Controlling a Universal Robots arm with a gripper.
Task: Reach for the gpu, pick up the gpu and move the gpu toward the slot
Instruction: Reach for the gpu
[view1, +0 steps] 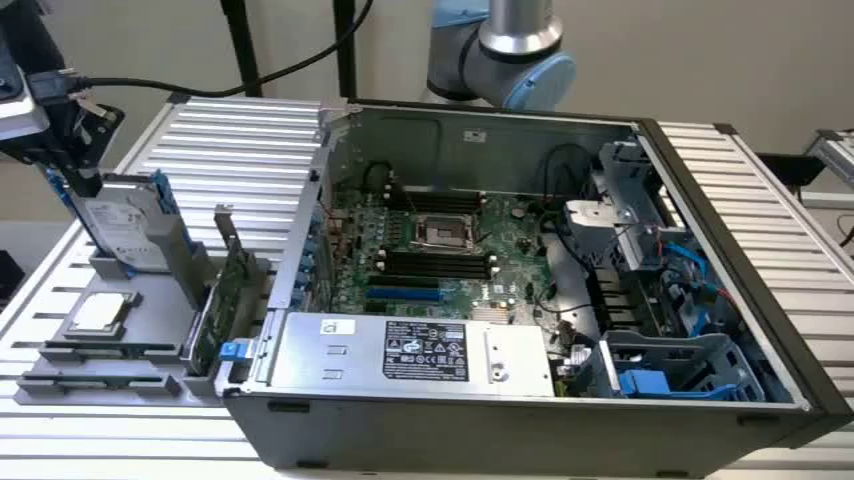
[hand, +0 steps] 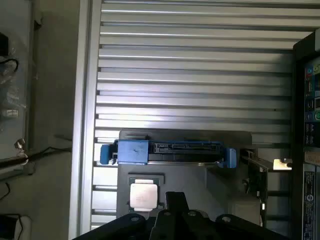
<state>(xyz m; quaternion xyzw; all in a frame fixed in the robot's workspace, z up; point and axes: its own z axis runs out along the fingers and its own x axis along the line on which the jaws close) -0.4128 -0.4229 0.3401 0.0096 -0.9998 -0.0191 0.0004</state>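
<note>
The gpu (view1: 238, 285) is a thin green card standing on edge in the grey holder (view1: 147, 300), just outside the case's left wall, its silver bracket end pointing up. In the wrist view the gpu (hand: 262, 175) appears edge-on beside the holder's plate. My gripper (view1: 78, 165) hangs at the exterior view's far left, above the upright hard drive (view1: 127, 225) and apart from the gpu. Black parts of my gripper (hand: 176, 205) show over the holder near the CPU chip (hand: 144, 194). Nothing is held. A blue slot (view1: 400, 295) lies on the motherboard (view1: 447, 250).
The open computer case (view1: 534, 300) fills the middle, with a power supply (view1: 414, 350) along its front. The hard drive with blue rails (hand: 170, 150) and the CPU chip (view1: 100, 312) share the holder. A ribbed metal table (view1: 227, 140) lies underneath. A black cable runs to my wrist.
</note>
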